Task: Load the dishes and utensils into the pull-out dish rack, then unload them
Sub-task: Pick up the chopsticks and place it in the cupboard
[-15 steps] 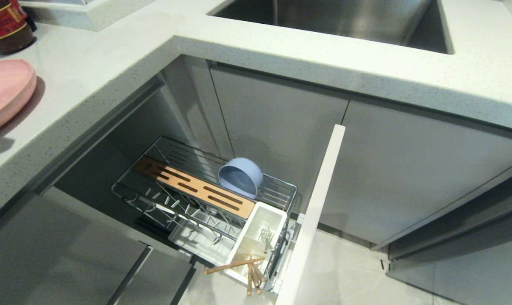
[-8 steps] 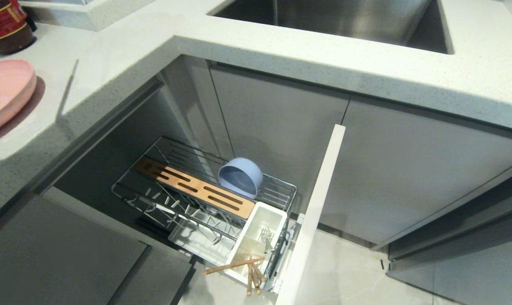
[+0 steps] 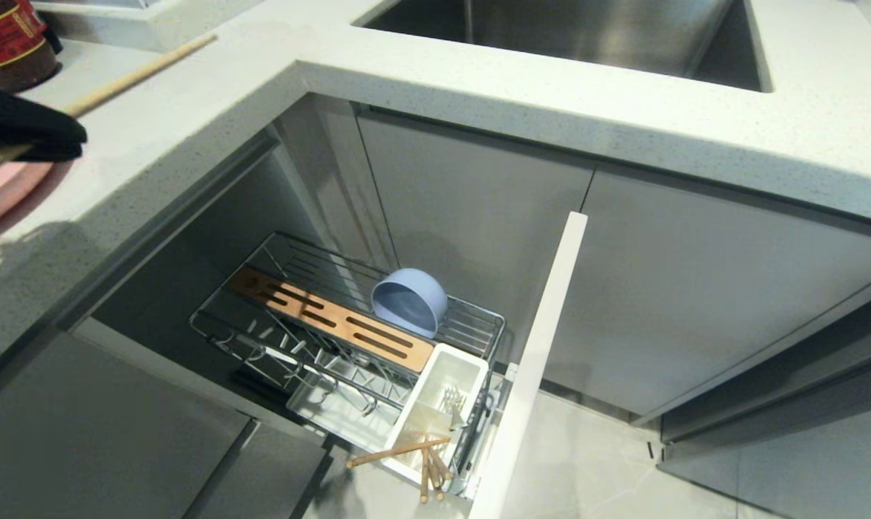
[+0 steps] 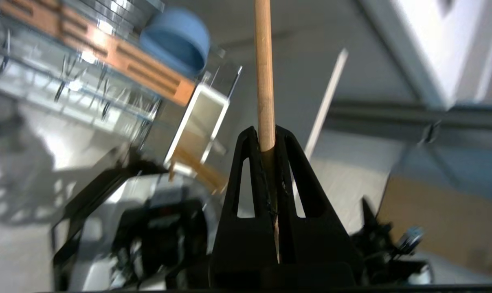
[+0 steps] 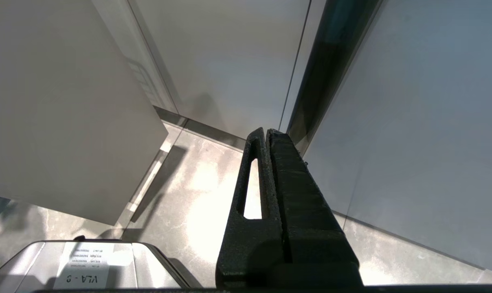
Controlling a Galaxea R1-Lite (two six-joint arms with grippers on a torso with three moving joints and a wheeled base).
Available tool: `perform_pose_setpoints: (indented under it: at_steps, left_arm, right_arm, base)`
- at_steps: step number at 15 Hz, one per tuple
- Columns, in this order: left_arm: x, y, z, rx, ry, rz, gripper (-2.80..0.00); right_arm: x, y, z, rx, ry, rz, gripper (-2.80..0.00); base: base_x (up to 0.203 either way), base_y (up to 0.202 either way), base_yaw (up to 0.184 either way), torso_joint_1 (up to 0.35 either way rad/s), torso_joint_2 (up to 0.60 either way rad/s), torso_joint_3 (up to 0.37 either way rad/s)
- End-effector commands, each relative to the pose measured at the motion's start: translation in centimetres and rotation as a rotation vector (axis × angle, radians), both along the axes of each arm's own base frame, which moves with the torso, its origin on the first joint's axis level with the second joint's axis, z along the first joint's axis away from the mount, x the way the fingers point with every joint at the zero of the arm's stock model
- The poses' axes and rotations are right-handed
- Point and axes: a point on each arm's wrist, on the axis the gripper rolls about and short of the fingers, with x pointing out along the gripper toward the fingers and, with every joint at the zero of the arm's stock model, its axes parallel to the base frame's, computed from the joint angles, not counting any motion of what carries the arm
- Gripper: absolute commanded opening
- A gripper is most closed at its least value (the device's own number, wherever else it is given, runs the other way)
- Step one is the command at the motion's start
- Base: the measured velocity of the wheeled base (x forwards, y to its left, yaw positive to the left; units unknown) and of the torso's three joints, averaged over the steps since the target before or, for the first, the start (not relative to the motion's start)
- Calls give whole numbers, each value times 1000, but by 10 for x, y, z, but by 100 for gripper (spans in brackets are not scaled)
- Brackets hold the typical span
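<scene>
A: Where is the left hand (image 3: 24,133) relative to the pull-out dish rack (image 3: 349,339)?

B: Well above the rack and off to the robot's left, over the desk (image 3: 161,122) at the edge of the head view. It is clenched on a single wooden chopstick (image 3: 140,72). In the left wrist view the two black fingers (image 4: 246,179) pinch the stick between them, and the stick runs on past the fingertips.

A: And the rest of the utensils?

B: More wooden chopsticks (image 3: 425,461) stand in the white cutlery cup (image 3: 439,404) at the rack's front corner, just behind the tall white front panel (image 3: 544,346). One of them leans out over the cup's rim, away from the panel. The spoon cannot be made out.

A: The dishes?

B: The pale blue bowl (image 3: 409,301) rests tilted on its side on the wire of the rack, on the far side of the slotted wooden strip (image 3: 331,319), its open mouth turned toward the strip. The pink plate (image 3: 3,189) lies on the desk, far from the rack, partly hidden under the left hand.

A: Anything else on the desk?

B: A dark jar with a red label (image 3: 10,43) beyond the plate, and the steel sink (image 3: 572,32) set into the top above the grey cabinet doors next to the rack.

A: The right hand (image 5: 267,132)?

B: Only its own wrist view shows it: fingers pressed together on nothing, pointing at a grey cabinet front above the floor.
</scene>
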Motion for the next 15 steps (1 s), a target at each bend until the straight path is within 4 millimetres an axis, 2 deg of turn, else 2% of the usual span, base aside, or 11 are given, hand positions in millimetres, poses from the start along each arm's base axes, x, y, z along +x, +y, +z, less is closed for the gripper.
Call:
perform_pose_setpoints:
  at_steps: [1, 7, 11, 15]
  left_arm:
    - [15, -11, -10, 62, 73, -30, -280]
    - [13, -12, -29, 303, 180, -171, -280]
    - [10, -12, -45, 472, 307, -332, -280]
    - [23, -21, -52, 534, 324, -428, -280]
  right_arm:
    - [0, 0, 0, 0, 0, 1, -280]
    - [0, 0, 0, 0, 0, 1, -280]
    - [0, 0, 0, -1, 0, 1, -280]
    - [0, 0, 0, 0, 0, 0, -280]
  base:
    - [0, 0, 0, 0, 0, 0]
    - [0, 0, 0, 0, 0, 0]
    - [0, 0, 0, 0, 0, 0]
    - [0, 0, 0, 0, 0, 0]
